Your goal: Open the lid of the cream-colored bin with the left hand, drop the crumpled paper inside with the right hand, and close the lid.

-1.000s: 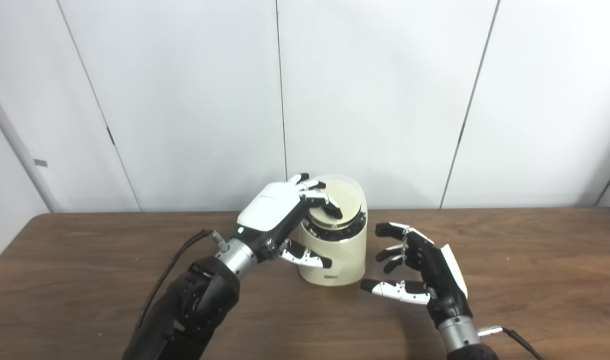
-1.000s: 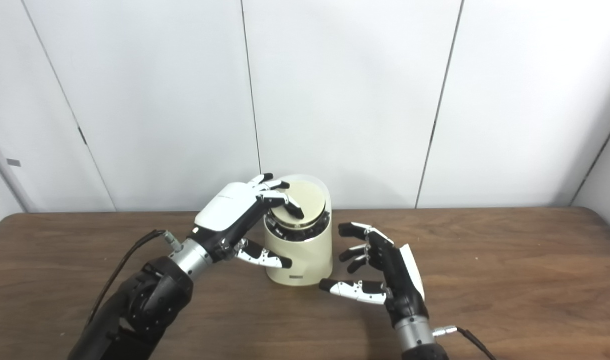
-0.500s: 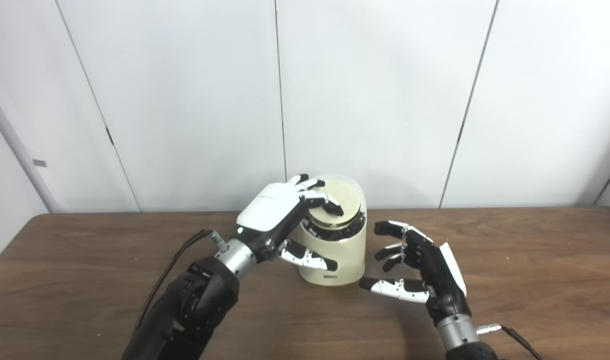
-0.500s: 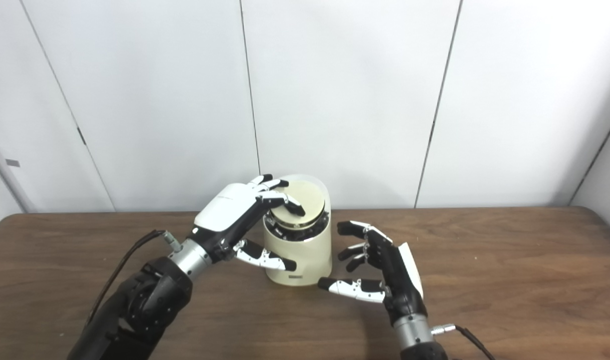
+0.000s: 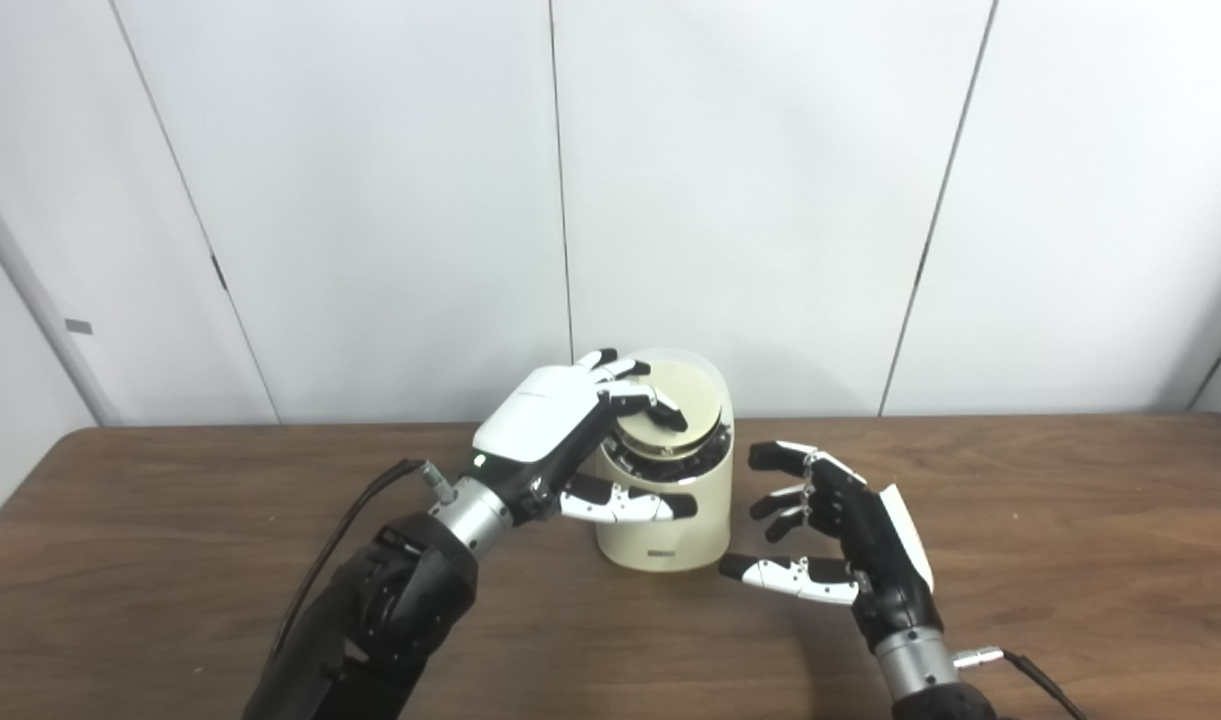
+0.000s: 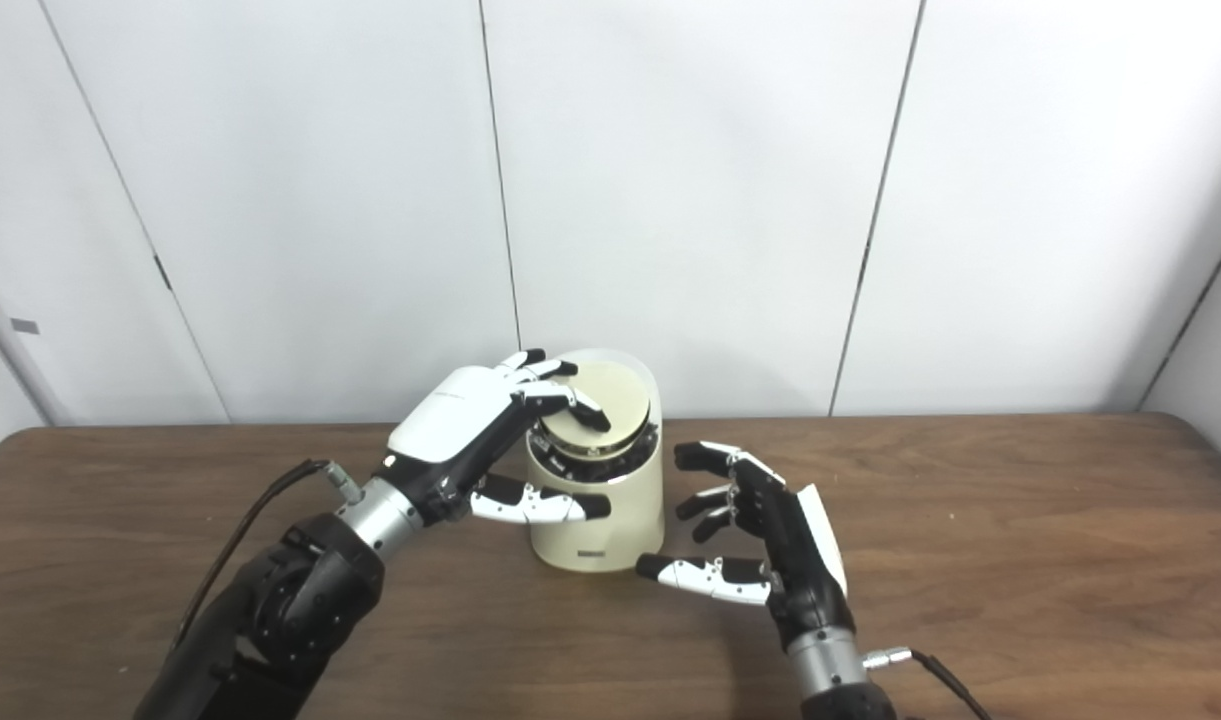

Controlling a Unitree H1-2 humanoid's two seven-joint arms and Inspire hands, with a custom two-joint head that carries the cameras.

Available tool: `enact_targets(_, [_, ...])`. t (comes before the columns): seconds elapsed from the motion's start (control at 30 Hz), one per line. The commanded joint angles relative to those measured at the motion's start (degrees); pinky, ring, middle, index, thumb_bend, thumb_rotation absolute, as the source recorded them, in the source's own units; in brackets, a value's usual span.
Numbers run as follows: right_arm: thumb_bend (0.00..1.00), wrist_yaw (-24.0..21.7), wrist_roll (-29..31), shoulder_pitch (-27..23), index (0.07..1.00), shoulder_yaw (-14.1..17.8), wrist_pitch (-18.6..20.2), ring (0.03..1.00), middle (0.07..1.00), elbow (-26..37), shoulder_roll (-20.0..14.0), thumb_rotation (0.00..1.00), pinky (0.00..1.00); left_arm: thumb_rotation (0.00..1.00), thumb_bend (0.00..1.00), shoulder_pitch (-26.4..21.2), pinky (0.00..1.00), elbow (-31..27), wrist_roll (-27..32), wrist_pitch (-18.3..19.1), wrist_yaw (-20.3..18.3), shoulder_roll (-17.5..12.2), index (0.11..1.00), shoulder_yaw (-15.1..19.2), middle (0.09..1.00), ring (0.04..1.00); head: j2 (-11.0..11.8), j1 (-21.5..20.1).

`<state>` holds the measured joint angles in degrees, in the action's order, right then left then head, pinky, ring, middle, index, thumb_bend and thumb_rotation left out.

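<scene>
The cream-colored bin (image 5: pixel 665 525) stands at the middle of the brown table (image 5: pixel 1070 520). Its round lid (image 5: pixel 692 402) is tilted toward me, with a dark gap under its front edge. My left hand (image 5: pixel 555 430) lies over the bin's top from the left. Its fingertips (image 5: pixel 660 408) rest on the lid and its thumb (image 5: pixel 625 505) stretches across the bin's front just below the rim. My right hand (image 6: pixel 770 535) is open and empty, close to the bin's right side, not touching it. No crumpled paper shows in either view.
A white panelled wall (image 5: pixel 770 200) rises right behind the table's far edge. A black cable (image 5: pixel 355 520) runs from my left wrist, and another cable (image 5: pixel 1040 675) from my right wrist lies on the table at the front right.
My left thumb has swung up and to the right across the bin's front, closer to the rim. The fingers stay on the lid. My right hand has barely moved.
</scene>
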<state>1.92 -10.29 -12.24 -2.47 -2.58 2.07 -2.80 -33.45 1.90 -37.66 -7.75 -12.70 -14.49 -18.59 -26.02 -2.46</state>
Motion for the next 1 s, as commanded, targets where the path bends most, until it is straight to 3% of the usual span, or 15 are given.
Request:
enact_targets(0.0, [0.75,0.3,0.2,-2.2,0.690,0.1,-1.5,0.541,0.726,1.8,0.3,0.02,0.41,0.66,0.74,-2.2,0.95,-1.2,0.6,0.0,0.2,-0.3,0.729,0.8,0.737,0.913,-0.1,-0.1])
enact_targets(0.1, [0.75,1.0,0.1,-2.2,0.690,0.5,-2.0,0.539,0.726,1.8,0.4,0.02,0.41,0.58,0.74,-2.2,0.95,-1.2,0.5,0.0,0.2,-0.2,0.729,0.8,0.738,0.912,-0.1,0.0])
enact_targets(0.17, [0.79,1.9,0.6,-2.3,0.753,1.5,-3.1,0.649,0.788,1.5,0.6,0.13,0.51,0.48,0.79,-2.2,0.94,-1.2,0.4,0.0,0.2,-0.2,0.726,0.7,0.732,0.904,-0.1,0.0])
enact_targets(0.2, [0.80,2.8,1.2,-2.8,0.772,2.4,-6.0,0.683,0.810,-0.5,0.2,0.15,0.54,0.46,0.80,-2.2,0.94,-1.2,0.4,0.0,0.2,-0.1,0.726,0.7,0.731,0.902,0.0,0.0])
enact_targets(0.3, [0.88,4.9,2.8,-4.0,0.930,5.4,-13.6,0.882,0.974,-6.6,-1.1,0.30,0.74,0.43,0.80,-2.2,0.96,-1.2,0.6,0.2,0.0,-0.1,0.725,0.8,0.728,0.904,-0.1,-0.2])
enact_targets(0.47, [0.90,5.9,4.0,-4.5,0.951,7.1,-15.8,0.917,1.000,-6.6,-0.7,0.32,0.78,0.43,0.80,-2.2,0.97,-1.2,0.6,0.1,0.0,-0.1,0.725,0.9,0.729,0.908,-0.1,-0.2])
enact_targets(0.57, [0.81,7.6,4.5,-4.4,0.928,8.3,-16.1,0.868,0.979,-4.6,0.1,0.24,0.76,0.44,0.80,-2.2,0.96,-0.9,0.6,-0.5,0.3,0.0,0.721,1.0,0.727,0.904,0.0,-0.3])
enact_targets(0.63, [0.77,8.1,4.9,-4.3,0.791,8.9,-17.4,0.709,0.838,-5.8,0.1,0.17,0.60,0.44,0.80,-2.2,0.96,-0.9,0.4,-0.5,0.3,0.0,0.721,1.0,0.726,0.902,0.0,-0.3])
enact_targets(0.67, [0.65,8.0,5.1,-4.2,0.646,8.9,-17.3,0.615,0.717,-5.7,0.0,0.16,0.52,0.45,0.80,-2.2,0.95,-1.0,0.3,-0.5,0.2,0.0,0.721,0.9,0.726,0.901,-0.1,-0.3])
enact_targets(0.7, [0.58,7.6,5.0,-4.0,0.556,8.7,-16.6,0.527,0.578,-4.8,-0.1,0.07,0.45,0.45,0.80,-2.2,0.95,-1.0,0.2,-0.5,0.2,0.0,0.722,0.9,0.725,0.900,-0.1,-0.3])
enact_targets(0.8, [0.53,4.9,4.3,-3.5,0.502,6.5,-11.8,0.394,0.472,-0.5,-0.8,0.01,0.34,0.44,0.79,-2.2,0.96,-1.0,0.1,-0.3,0.1,0.1,0.723,0.9,0.725,0.901,-0.1,-0.3])
enact_targets(0.97, [0.52,0.4,3.6,-2.9,0.508,3.4,-5.0,0.323,0.437,3.8,-2.9,0.00,0.27,0.44,0.79,-2.1,0.97,-0.9,0.5,-0.2,0.0,0.3,0.723,1.0,0.724,0.901,-0.1,-0.3])
